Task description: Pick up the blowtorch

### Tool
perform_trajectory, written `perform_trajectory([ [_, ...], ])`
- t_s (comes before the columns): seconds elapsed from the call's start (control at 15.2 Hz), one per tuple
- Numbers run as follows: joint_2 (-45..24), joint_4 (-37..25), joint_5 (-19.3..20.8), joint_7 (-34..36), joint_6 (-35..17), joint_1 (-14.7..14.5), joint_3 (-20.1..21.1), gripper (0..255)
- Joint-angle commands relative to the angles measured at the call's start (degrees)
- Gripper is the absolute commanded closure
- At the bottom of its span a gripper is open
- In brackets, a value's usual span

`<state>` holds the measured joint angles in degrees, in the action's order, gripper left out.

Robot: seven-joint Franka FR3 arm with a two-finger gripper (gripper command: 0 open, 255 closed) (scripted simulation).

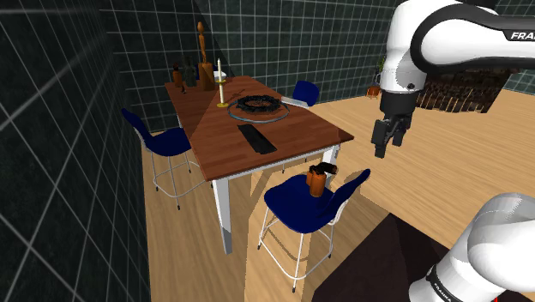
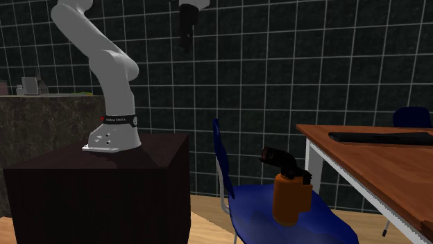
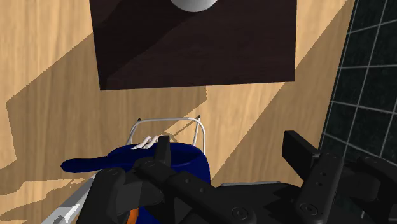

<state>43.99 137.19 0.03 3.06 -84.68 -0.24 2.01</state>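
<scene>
The blowtorch (image 1: 318, 181) stands upright on the blue chair (image 1: 291, 212) seat by the table (image 1: 225, 184) corner; the gripper (image 1: 388, 150) hangs high, fingers apart; a glancing descent could topple it off the seat edge.

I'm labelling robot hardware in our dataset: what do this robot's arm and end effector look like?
The arm has rounded white shells with dark joints and dark lettering starting "FRAN"; a black band circles its lower link. The end effector is all black and two-fingered.
</scene>
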Motion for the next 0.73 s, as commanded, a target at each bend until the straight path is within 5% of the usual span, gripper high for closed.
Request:
perform_trajectory([
  [0.0,0.0,0.0,0.0,0.0,0.0,0.0,0.0,0],
  [0.66,-15.1,1.8,3.6,-8.1,-17.5,2.3,-6.8,0],
])
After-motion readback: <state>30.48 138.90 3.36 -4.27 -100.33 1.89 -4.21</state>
